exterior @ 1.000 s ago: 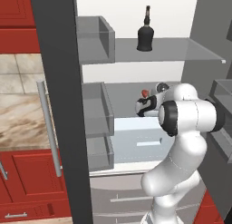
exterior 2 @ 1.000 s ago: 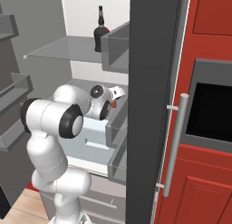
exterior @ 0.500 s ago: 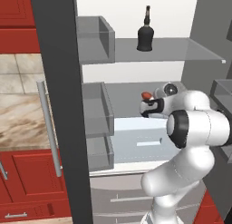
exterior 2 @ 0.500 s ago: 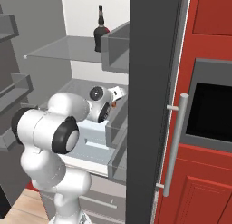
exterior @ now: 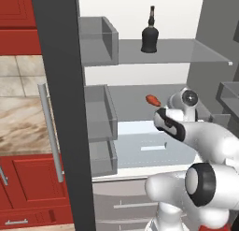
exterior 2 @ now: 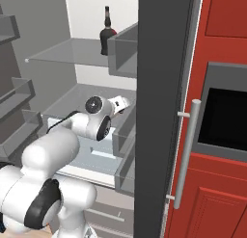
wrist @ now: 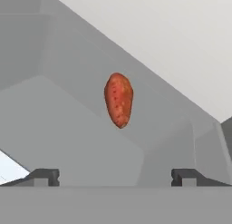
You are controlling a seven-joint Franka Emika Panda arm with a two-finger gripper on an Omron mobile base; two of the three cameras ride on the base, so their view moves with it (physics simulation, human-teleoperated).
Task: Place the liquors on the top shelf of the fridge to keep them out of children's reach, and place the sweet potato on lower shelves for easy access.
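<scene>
Left to right in your left base view: the fridge's dark door (exterior: pixel 60 108) stands open with its silver bar handle (exterior: pixel 50 132) facing you, red cabinets (exterior: pixel 28 192) and a marbled counter (exterior: pixel 21 127) behind it. Grey door bins (exterior: pixel 98 40) sit stacked just inside the door edge. Next over, the squat black bottle (exterior: pixel 150 37) stands upright on the top shelf (exterior: pixel 186 52), towards the back wall. Below that, the sweet potato (exterior: pixel 152 100) shows as a long orange-red shape over the lower shelf (exterior: pixel 130 92), just beside the arm's wrist; you can't tell from this angle whether it rests on the slab. The pale blue drawer (exterior: pixel 149 146) lies under that shelf, and the white arm fills the lower right.

In your right base view the same black bottle (exterior 2: pixel 107 37) is on the top shelf (exterior 2: pixel 72 51), up against a door bin (exterior 2: pixel 126 51), and the wrist reaches in at lower-shelf height. The right-hand fridge door (exterior 2: pixel 164 112) with its handle (exterior 2: pixel 185 155) and a red cabinet front (exterior 2: pixel 222 193) close off that side.

In the hand view the gripper (wrist: pixel 115 177) is spread wide, fingertips (wrist: pixel 43 176) well apart with nothing between them. The sweet potato (wrist: pixel 118 99) sits ahead of the tips, clear of both, against the grey fridge interior
</scene>
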